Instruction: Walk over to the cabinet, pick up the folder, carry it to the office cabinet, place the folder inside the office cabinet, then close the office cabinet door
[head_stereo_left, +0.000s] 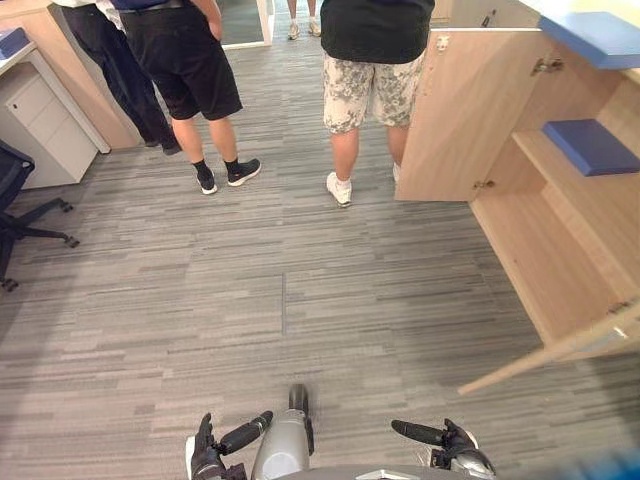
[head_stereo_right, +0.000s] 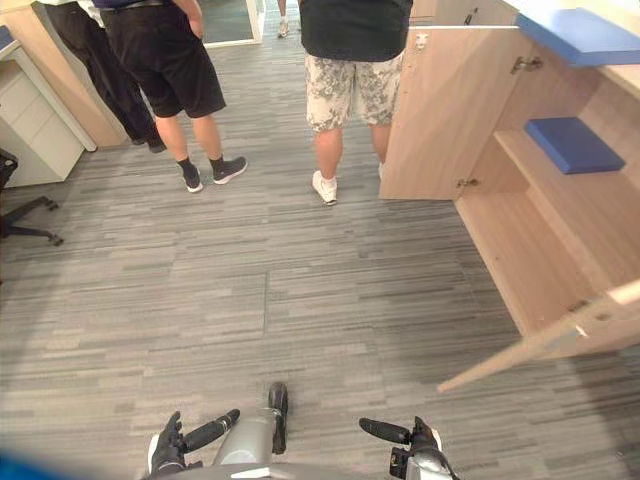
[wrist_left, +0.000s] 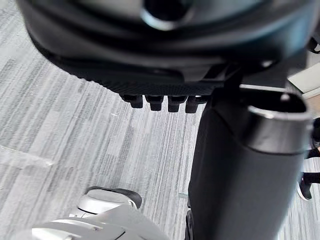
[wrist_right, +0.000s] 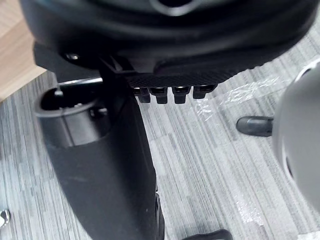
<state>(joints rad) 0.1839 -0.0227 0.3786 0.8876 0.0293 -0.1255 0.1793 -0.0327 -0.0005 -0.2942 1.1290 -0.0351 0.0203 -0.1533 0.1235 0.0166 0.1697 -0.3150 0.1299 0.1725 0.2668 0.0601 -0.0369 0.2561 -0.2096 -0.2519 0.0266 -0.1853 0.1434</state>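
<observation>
Nothing is coming through as readable text from where I am standing. The blue folder (head_stereo_left: 590, 145) lying on the shelf of the office cabinet (head_stereo_left: 560, 250) is showing a plain cover, and the open cabinet door (head_stereo_left: 460, 110) is showing only bare wood grain.

Pale wood grain is shown all over the office cabinet (head_stereo_left: 540, 250), with solid blue on the folder (head_stereo_left: 590, 146) on its shelf and on the flat item (head_stereo_left: 598, 36) on its top. Before the cabinet, a carpet (head_stereo_left: 300, 300) streaked in light and dark greys is spread. Beside its door, patterned shorts (head_stereo_left: 370, 92) in a grey-and-white leafy print are seen, and plain black shorts (head_stereo_left: 190, 60) farther off.
</observation>
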